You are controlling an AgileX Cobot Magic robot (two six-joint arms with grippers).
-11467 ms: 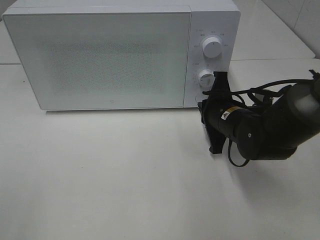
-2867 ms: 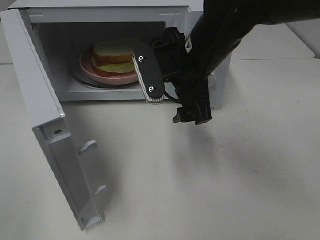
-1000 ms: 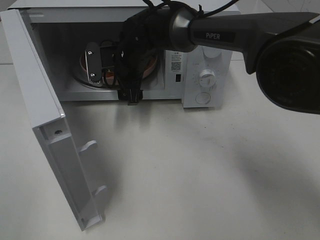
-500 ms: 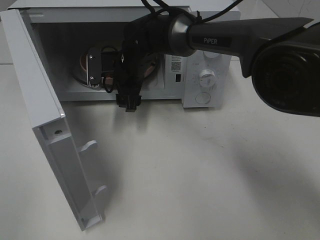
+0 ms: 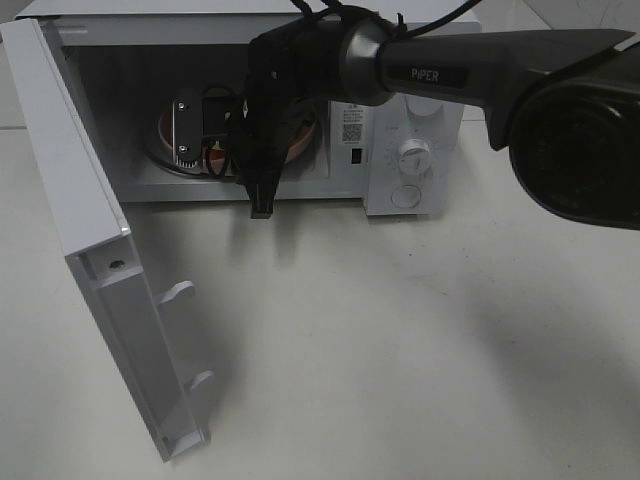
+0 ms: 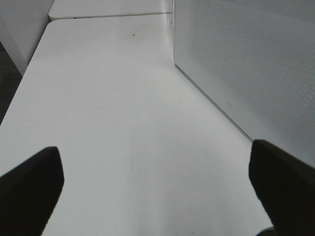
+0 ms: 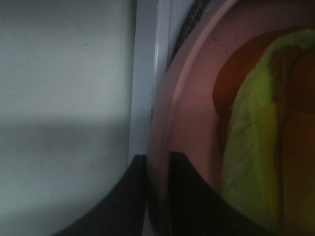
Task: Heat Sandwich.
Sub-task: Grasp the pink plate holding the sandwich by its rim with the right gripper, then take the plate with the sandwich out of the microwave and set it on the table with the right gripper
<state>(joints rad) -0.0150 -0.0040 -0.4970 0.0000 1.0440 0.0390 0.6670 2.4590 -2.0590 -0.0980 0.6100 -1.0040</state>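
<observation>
The right tool is gripping the pink plate inside the open microwave.
On the white desk the microwave is standing with its door wide open, and the right arm is reaching into the cavity. In the high view it is covering most of the plate and all of the sandwich. In the right wrist view the sandwich is lying on the plate, blurred and cut off by the frame edge. Two dark fingers are pressing on the plate rim, one on each side. The left tool is hovering over the desk with its fingers wide apart and holding nothing; only their tips are showing.
</observation>
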